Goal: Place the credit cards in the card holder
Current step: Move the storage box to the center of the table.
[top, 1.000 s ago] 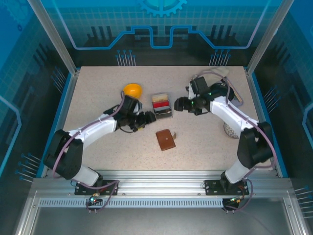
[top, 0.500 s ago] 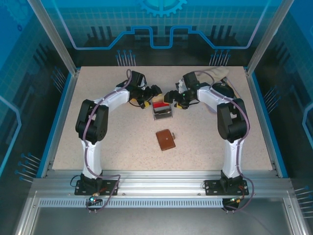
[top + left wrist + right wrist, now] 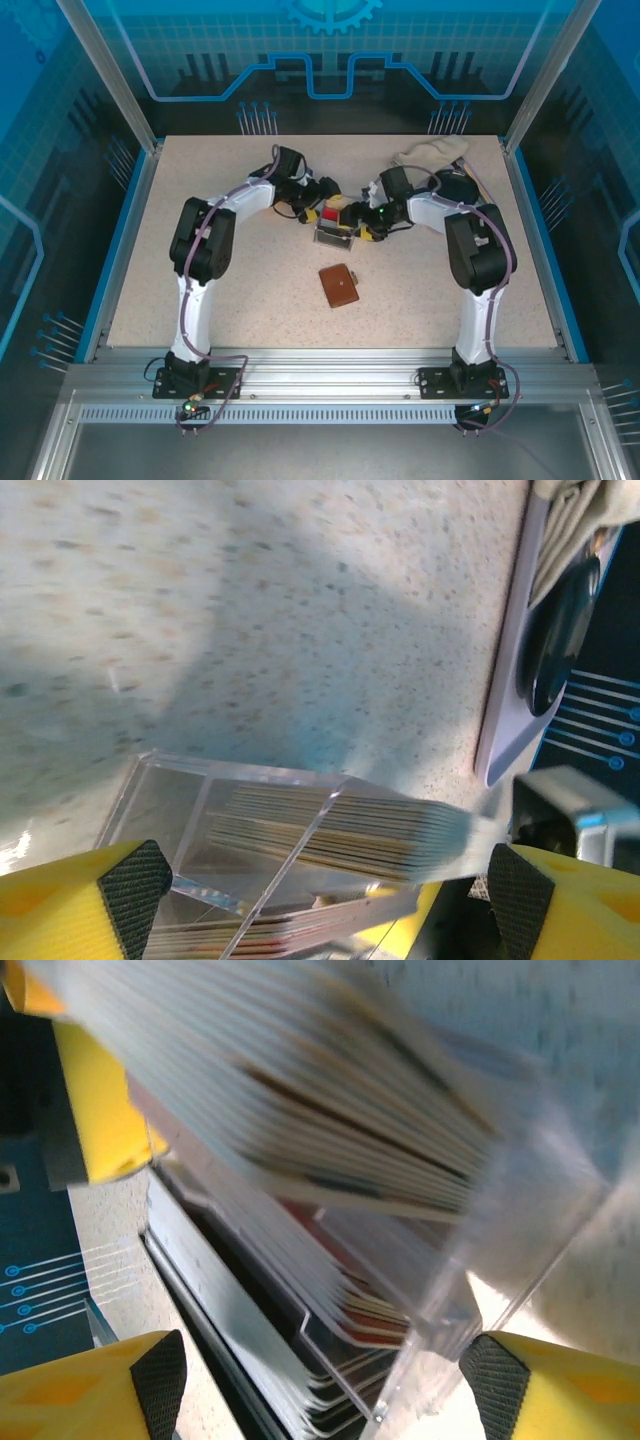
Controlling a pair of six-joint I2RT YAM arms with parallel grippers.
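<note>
The credit cards [image 3: 340, 830] stand in stacks inside a clear tray box [image 3: 335, 235] at the table's middle. My left gripper [image 3: 325, 207] comes at the box from its far left, and my right gripper [image 3: 360, 222] from its right. In the left wrist view the left gripper [image 3: 325, 900] is open, with the box wall [image 3: 180, 800] and card edges between its pads. In the right wrist view the right gripper [image 3: 328, 1385] is open too, over blurred cards [image 3: 330, 1110] and the box's corner [image 3: 540, 1220]. The brown card holder [image 3: 339, 286] lies shut, nearer to me than the box.
A pale cloth [image 3: 430, 152] lies at the far right of the table, with a dark round object [image 3: 555, 630] on a light plate beside it. Both arms arch over the far half of the table.
Both arms swung from the sides toward the far middle and closed in on the clear box. The box has shifted slightly toward the near side. The card holder has not moved.
</note>
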